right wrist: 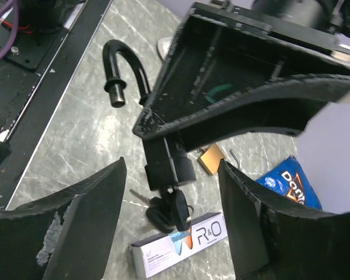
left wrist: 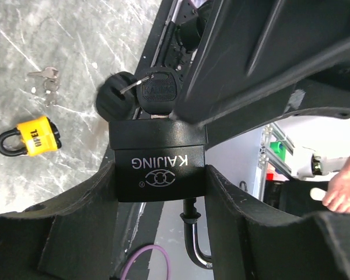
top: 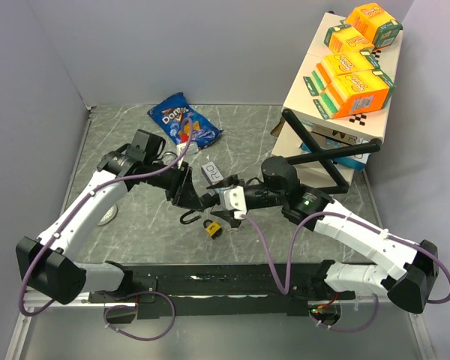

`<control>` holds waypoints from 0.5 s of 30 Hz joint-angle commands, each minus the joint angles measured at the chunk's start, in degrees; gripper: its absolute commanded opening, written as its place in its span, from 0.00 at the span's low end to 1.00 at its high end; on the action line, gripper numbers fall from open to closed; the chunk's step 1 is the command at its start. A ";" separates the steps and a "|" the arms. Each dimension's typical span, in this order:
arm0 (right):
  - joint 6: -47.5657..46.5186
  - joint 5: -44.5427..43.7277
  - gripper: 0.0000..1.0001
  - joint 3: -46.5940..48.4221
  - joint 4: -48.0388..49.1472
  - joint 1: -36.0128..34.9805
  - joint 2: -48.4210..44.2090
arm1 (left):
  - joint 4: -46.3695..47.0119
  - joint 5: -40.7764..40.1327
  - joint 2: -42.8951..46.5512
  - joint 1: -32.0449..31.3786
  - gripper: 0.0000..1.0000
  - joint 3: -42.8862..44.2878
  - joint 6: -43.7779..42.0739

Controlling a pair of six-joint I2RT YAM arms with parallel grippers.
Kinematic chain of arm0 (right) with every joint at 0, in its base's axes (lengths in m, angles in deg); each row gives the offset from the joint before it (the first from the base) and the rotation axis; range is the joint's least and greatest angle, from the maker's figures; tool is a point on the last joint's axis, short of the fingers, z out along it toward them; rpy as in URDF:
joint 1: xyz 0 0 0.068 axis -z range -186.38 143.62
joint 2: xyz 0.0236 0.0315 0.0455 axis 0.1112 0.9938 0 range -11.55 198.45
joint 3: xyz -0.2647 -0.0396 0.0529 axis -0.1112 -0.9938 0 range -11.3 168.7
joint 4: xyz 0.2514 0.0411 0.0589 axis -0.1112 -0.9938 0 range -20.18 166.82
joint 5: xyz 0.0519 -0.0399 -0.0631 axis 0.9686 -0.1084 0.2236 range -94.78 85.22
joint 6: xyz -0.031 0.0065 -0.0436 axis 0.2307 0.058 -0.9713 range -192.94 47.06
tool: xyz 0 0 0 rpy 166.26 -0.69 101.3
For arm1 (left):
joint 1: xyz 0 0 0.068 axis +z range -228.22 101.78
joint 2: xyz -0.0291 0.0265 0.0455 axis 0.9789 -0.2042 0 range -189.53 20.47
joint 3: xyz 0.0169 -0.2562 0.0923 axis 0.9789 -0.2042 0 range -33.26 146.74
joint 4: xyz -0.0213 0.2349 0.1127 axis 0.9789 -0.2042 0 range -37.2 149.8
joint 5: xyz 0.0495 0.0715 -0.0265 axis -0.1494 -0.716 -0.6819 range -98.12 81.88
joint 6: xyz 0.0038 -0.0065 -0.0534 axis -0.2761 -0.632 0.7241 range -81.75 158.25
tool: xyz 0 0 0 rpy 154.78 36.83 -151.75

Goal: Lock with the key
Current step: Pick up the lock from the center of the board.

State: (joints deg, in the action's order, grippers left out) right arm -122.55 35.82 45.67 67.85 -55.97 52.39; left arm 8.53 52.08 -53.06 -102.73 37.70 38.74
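a grey marbled table [top: 120, 127] stands between plain pale walls [top: 210, 45], with the 2 arm bases on a black rail at its near edge.

a cardboard box [top: 307, 105] sits at the far right corner and carries 4 orange snack boxes [top: 358, 91]. a blue chip bag [top: 184, 120] lies flat at the far centre of the table. a small white carton marked "r&o" [right wrist: 175, 242] lies between the bag and the 2 wrists.

the left arm reaches in from the left. its left pincer [left wrist: 158, 181] is pinching the black padlock [left wrist: 157, 146], 1 finger on each side of the body, above the middle of the table. the body reads "kaijing". its shackle [right wrist: 125, 64] is out of the body on 1 side, with the free end bare.

the right arm reaches in from the right. its right pincer [right wrist: 170, 175] is spread wide and faces the padlock, with the fingers apart from the body. in the left wrist view 1 right finger lies just beside the key.

the key [left wrist: 157, 93] has a black head and sits in the end of the padlock opposite the shackle. a second black key head [left wrist: 114, 96] hangs on a ring beside it.

a yellow padlock [left wrist: 34, 135] lies on the table below the held one, its shackle closed. a bunch of small metal keys [left wrist: 45, 79] lies near it.
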 commanded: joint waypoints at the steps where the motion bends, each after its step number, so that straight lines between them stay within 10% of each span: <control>1: -4.09 0.36 0.70 -0.98 1.94 -1.22 1.01 | 2.49 5.80 0.06 -0.88 0.01 3.40 0.57; 15: -9.19 -1.22 0.46 -0.46 -0.17 -3.06 3.73 | 2.31 6.59 0.06 -1.68 0.01 3.40 0.13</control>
State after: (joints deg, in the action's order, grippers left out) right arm -128.80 34.35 45.21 67.57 -58.30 55.91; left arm 8.47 53.29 -53.57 -104.20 37.89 38.91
